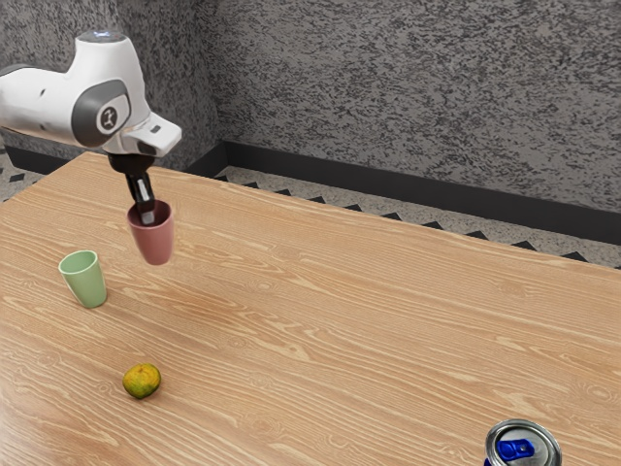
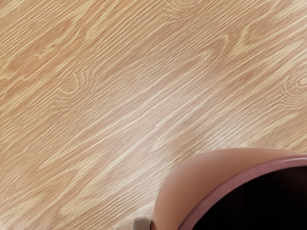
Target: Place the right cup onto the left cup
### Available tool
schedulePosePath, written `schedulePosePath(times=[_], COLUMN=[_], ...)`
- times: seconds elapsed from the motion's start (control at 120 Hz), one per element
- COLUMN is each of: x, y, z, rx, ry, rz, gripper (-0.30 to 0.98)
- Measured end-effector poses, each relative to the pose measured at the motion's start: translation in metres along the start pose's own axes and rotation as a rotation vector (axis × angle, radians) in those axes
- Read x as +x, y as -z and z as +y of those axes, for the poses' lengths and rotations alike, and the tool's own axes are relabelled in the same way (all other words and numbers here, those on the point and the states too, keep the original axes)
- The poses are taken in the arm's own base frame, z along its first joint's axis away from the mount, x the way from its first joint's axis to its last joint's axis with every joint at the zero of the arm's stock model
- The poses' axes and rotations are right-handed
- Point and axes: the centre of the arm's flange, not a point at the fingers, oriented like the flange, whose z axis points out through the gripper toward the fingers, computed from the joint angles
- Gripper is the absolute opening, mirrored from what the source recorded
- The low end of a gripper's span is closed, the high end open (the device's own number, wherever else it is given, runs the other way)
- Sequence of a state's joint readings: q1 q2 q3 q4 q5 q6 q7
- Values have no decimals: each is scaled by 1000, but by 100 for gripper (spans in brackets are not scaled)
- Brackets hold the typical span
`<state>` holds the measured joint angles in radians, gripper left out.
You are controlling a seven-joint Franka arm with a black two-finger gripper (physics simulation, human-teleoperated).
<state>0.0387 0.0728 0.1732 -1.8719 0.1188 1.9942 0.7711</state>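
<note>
The pink cup [image 1: 158, 246] hangs from the black gripper [image 1: 147, 214], its wall pinched between nearly closed fingers, in the exterior view's upper left. The green cup [image 1: 89, 284] stands on the table [image 1: 320, 320] lower, toward the left edge. Carrying seems in hand; next, align above the green cup, then lower.

Cup [image 1: 155, 245] over tbl [image 1: 320, 320], 2nd cup [image 1: 87, 284], fruit [image 1: 142, 381], can [image 1: 536, 456] on it

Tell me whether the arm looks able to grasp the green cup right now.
Probably not: the pincer holds the pink cup, so it would have to let go first. Otherwise the way looks free, with nothing over the green cup.
</note>
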Motion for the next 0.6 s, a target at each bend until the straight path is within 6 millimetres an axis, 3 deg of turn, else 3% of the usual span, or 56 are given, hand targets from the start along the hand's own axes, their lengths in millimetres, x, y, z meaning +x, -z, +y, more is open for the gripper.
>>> schedulePosePath(times=[0.275,0.517,0.6], x=[-57,-52,-64], y=[-12,-28,-31], z=[-68,-110,-122], rx=[3,24,23], ry=[37,-37,-45], rz=[-32,-55,-56], gripper=[-10,-10,-10])
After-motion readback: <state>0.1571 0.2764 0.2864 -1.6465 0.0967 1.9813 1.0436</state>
